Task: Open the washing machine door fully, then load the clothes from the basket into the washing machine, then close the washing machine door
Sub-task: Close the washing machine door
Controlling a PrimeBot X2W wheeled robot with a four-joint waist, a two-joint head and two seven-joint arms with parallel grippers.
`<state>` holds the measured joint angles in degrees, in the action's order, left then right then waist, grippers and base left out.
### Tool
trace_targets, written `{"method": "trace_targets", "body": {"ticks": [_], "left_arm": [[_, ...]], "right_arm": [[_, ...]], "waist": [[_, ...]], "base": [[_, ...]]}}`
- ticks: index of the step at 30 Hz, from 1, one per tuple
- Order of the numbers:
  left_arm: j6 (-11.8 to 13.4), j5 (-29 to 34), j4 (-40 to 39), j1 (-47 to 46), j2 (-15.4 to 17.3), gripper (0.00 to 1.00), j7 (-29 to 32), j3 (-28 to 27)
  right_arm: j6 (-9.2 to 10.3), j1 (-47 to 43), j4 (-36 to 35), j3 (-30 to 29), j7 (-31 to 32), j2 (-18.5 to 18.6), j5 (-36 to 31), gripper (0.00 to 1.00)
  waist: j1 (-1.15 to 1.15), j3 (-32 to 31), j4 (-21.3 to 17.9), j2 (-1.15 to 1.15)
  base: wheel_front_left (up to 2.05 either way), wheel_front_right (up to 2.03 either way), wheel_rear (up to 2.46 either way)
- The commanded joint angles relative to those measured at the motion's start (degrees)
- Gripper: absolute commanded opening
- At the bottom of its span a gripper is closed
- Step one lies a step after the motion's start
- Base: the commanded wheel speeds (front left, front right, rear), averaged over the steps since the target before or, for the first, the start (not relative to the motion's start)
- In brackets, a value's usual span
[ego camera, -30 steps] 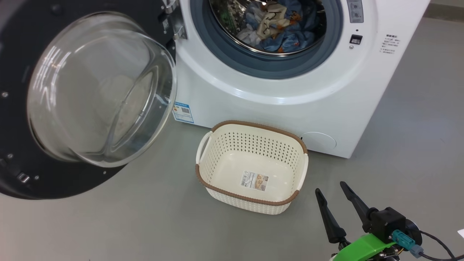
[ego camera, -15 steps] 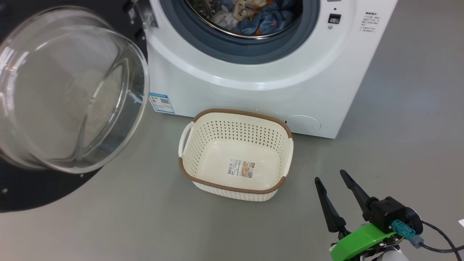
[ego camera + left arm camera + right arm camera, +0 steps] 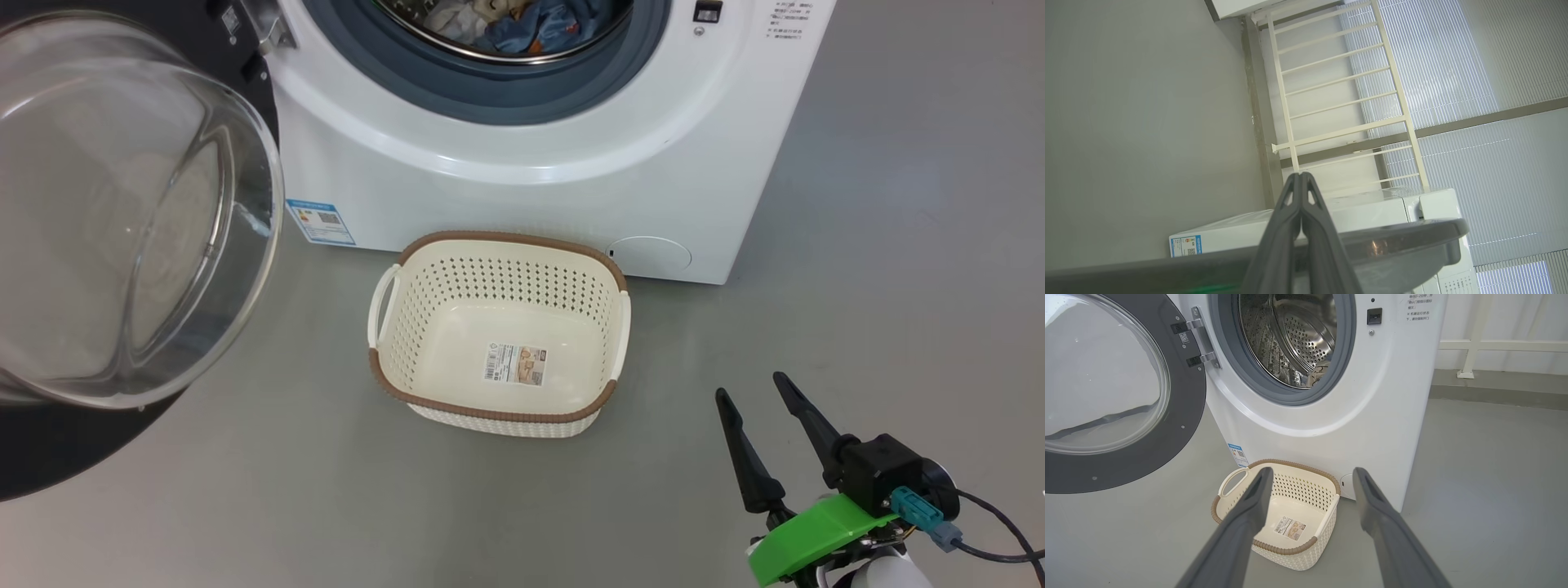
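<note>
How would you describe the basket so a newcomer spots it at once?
Find the white washer with its door swung open. On the grey floor just in front stands the basket. It is cream, perforated, brown-rimmed, with a sticker on its bare base.

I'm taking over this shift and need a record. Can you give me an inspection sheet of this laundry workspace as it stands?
Surface: smooth grey floor.
Job's things: washing machine door swung wide open; clothes in the washing machine; basket upright before it, empty except a label.
Clutter: nothing seen.
Grippers: right gripper open, empty, right of the basket; left gripper shut, empty.
Cables: black cable at the right gripper's wrist.
Surroundings: white railing, window blinds.
</note>
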<state>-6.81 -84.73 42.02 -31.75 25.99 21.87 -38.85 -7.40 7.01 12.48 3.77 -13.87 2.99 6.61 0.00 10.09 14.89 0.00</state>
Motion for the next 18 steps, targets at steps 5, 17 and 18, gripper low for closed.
{"method": "trace_targets", "body": {"ticks": [5,17,18], "left_arm": [[-0.56,0.06,-1.12,0.19,3.84,0.0,2.44,0.18],[1.25,-2.75,-3.18,2.81,3.57,0.0,12.35,1.5],[1.5,-2.99,-3.76,3.22,3.55,0.0,13.43,1.68]], "right_arm": [[-0.09,1.71,-1.62,1.61,0.21,-0.12,-0.1,1.0],[-0.09,1.42,-1.27,1.38,0.15,-0.12,0.86,1.0],[-0.09,1.4,-1.24,1.38,0.13,-0.12,0.97,1.0]], "waist": [[0.0,0.26,-0.34,0.0],[0.0,-0.23,-0.07,0.0],[0.0,-0.23,0.0,0.0]], "base": [[0.0,0.0,0.0],[0.0,0.0,0.0],[0.0,0.0,0.0]]}}
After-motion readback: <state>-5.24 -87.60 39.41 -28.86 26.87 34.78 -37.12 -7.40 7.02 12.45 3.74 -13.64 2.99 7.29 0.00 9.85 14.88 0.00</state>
